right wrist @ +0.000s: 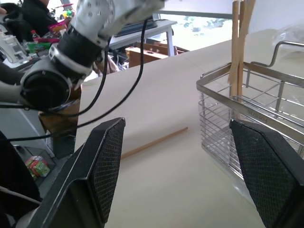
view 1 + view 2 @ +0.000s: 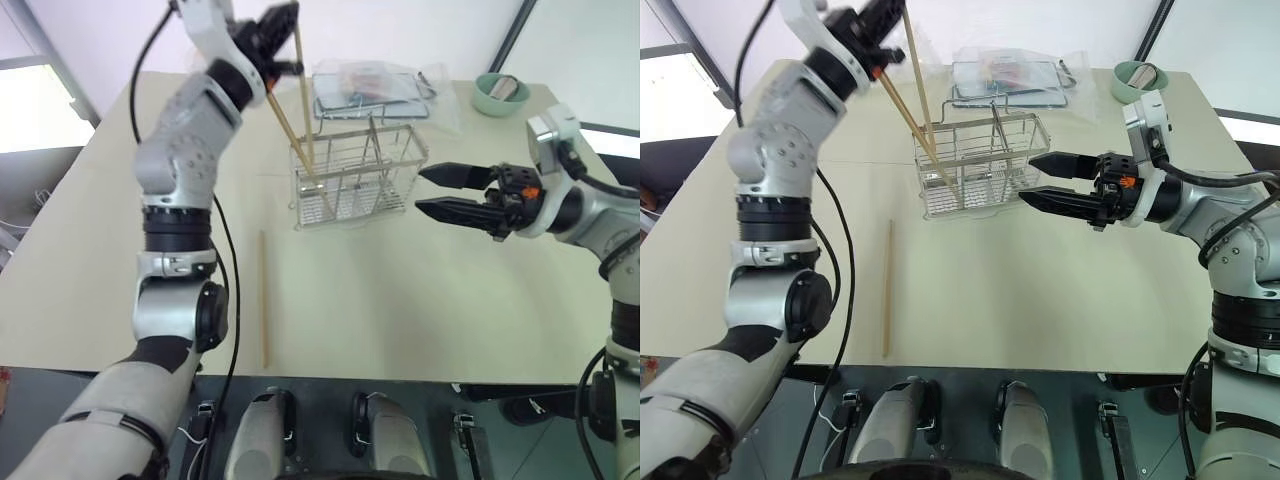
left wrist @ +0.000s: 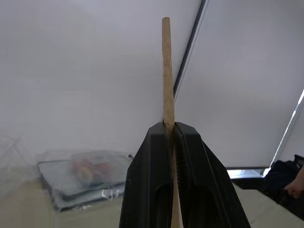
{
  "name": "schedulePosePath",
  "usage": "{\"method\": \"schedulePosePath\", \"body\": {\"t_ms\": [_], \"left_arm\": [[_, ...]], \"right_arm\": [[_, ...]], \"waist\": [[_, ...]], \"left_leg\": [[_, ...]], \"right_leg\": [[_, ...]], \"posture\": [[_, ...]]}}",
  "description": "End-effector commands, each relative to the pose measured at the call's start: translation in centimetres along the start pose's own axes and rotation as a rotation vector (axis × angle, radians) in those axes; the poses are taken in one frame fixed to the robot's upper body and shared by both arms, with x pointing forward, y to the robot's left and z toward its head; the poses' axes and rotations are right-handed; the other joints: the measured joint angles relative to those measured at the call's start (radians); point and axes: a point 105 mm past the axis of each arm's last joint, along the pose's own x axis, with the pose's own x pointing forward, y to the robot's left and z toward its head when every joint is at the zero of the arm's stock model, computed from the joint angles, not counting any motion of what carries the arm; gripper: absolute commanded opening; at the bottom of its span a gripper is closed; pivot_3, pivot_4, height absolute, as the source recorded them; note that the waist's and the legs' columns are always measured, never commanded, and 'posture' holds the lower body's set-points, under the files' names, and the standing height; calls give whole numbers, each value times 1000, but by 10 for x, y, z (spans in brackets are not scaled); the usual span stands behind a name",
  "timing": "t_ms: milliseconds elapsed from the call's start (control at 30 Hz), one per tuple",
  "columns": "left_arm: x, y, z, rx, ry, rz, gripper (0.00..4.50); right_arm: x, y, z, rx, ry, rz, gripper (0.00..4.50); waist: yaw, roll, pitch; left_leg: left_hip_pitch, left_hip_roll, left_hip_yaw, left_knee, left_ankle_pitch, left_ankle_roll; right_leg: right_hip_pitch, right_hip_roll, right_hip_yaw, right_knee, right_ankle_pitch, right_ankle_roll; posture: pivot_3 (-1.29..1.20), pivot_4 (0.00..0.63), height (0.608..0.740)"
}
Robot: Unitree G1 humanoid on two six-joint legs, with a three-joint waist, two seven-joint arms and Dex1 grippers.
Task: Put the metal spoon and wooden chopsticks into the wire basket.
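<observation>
While one chopstick lies flat on the table, the left gripper is clamped on another chopstick whose lower end stands in the left end of the wire basket, beside a leaning chopstick. Right of the basket, the right gripper hovers with fingers apart, holding nothing.

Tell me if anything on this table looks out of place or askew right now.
One wooden chopstick lies flat on the table, well apart from the wire basket. Another chopstick leans askew in the basket's end compartment, and the left gripper is shut on a third standing there.
</observation>
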Motion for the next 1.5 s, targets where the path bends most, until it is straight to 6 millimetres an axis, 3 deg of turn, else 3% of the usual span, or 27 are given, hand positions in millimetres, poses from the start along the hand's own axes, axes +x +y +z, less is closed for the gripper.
{"method": "schedulePosePath", "body": {"t_ms": [33,67,200,400,567,633,800,933,1133,1500], "left_arm": [[0,-10,8,56,-43,-30,112],[-1,-10,5,48,-40,-30,112],[-3,-13,1,17,-34,-33,1375],[-8,-10,21,-16,-64,-17,4335],[-18,-15,58,48,-49,-9,4431],[-29,-9,68,106,93,51,4431],[-68,29,60,71,441,337,4431],[-112,58,19,93,733,438,4431],[-157,44,-34,44,1001,315,4431],[-164,10,-112,-155,1206,330,4431]], "right_arm": [[-7,5,15,-53,-28,-18,3615],[-7,4,16,-52,-30,-22,3615],[-6,2,16,-45,-40,-33,3615],[-2,-4,15,-39,-43,-37,3615],[1,-7,13,-46,-33,-35,3615],[2,-7,12,-48,-26,-28,3615],[1,-9,11,-48,-23,-22,3615],[2,-12,8,-44,-18,-16,3615],[6,-13,5,-39,-26,-5,3615],[8,-8,-1,-22,-45,-19,3615]], "waist": [[1,0,0],[1,0,0],[2,0,0],[1,0,0],[-1,0,0],[-2,0,1],[0,1,0],[-8,1,0],[-24,0,1],[-23,0,0]], "left_leg": [[0,0,0,0,-1,2],[0,0,0,0,-1,2],[0,0,0,0,-1,3],[0,0,-1,0,-2,3],[0,0,-1,0,-2,3],[-1,0,-1,0,-2,3],[1,0,-1,0,-2,3],[3,0,-3,0,-1,2],[0,-1,-4,-1,3,-6],[1,-1,-4,-1,3,-6]], "right_leg": [[0,0,0,0,0,0],[0,0,0,0,0,0],[0,-1,0,0,0,0],[0,0,0,0,0,0],[0,0,0,0,0,0],[0,0,0,1,0,0],[1,0,1,1,0,1],[2,1,1,1,-1,1],[0,-2,1,2,-1,0],[1,-2,2,2,-1,0]], "posture": [[0,150,707],[0,150,707],[0,150,707],[0,150,707],[0,150,707],[0,150,707],[0,150,707],[0,150,707],[0,150,707],[0,150,707]]}}
